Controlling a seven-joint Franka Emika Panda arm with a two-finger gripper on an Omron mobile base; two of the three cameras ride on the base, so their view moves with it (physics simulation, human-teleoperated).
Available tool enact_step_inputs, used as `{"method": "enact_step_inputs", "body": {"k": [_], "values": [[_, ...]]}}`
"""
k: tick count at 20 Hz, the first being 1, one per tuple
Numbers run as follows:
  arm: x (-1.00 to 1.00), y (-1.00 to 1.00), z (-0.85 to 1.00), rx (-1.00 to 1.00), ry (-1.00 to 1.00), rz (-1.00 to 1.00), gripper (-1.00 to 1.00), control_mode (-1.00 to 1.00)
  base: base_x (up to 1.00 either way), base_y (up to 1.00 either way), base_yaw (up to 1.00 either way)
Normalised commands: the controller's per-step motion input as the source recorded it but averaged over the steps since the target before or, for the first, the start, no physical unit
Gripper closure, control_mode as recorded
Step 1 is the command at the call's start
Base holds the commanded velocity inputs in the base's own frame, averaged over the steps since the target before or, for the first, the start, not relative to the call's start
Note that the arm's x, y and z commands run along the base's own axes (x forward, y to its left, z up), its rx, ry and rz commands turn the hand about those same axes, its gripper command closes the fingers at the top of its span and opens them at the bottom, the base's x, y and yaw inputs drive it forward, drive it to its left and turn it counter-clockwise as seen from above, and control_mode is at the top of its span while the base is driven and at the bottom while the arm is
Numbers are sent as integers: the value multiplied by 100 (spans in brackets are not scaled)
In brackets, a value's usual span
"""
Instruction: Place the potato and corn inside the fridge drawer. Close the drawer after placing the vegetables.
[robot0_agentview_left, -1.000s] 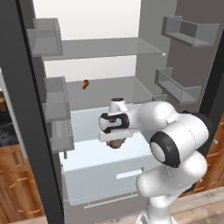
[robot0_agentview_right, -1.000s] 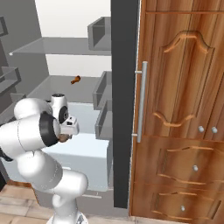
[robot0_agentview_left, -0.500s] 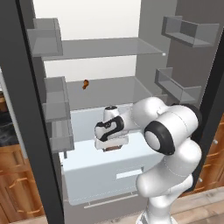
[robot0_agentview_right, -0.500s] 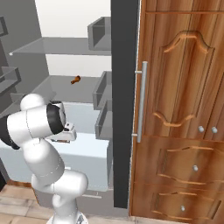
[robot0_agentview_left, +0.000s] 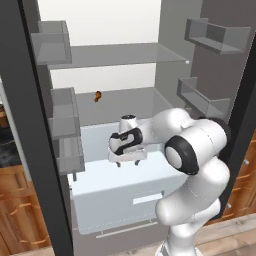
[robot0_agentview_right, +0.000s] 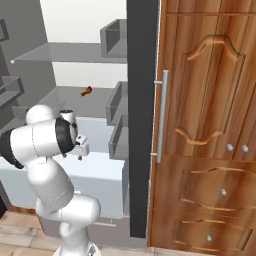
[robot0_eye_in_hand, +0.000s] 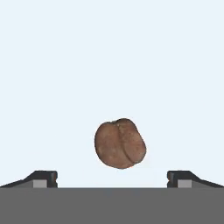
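The potato (robot0_eye_in_hand: 120, 143), a rounded brown lump, lies on the pale floor of the fridge drawer (robot0_agentview_left: 125, 200), which stands pulled out. My gripper (robot0_agentview_left: 127, 161) hangs just above the drawer's inside, pointing down. It is open: in the hand view the two fingertips (robot0_eye_in_hand: 43, 177) stand far apart on either side of the potato, and neither touches it. The right base view shows the gripper (robot0_agentview_right: 80, 152) over the drawer (robot0_agentview_right: 100, 172). The corn is out of view.
A small brown-orange object (robot0_agentview_left: 98, 96) rests on the glass shelf behind the drawer. Grey door bins (robot0_agentview_left: 67, 150) hang on the left, and more bins (robot0_agentview_left: 202, 100) on the right. A wooden cabinet with a metal handle (robot0_agentview_right: 162, 115) stands right of the fridge.
The hand turned and lowered the potato a little over the drawer, then its fingers opened. The potato has dropped out of the grip and lies on the drawer floor.
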Motion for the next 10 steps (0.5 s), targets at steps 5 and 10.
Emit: {"method": "enact_step_inputs", "body": {"k": [5, 10], "values": [[9, 0, 85, 0, -14, -16, -100, -100, 0, 0, 0], [-80, -2, 100, 0, -27, -10, -100, -100, 0, 0, 0]]}}
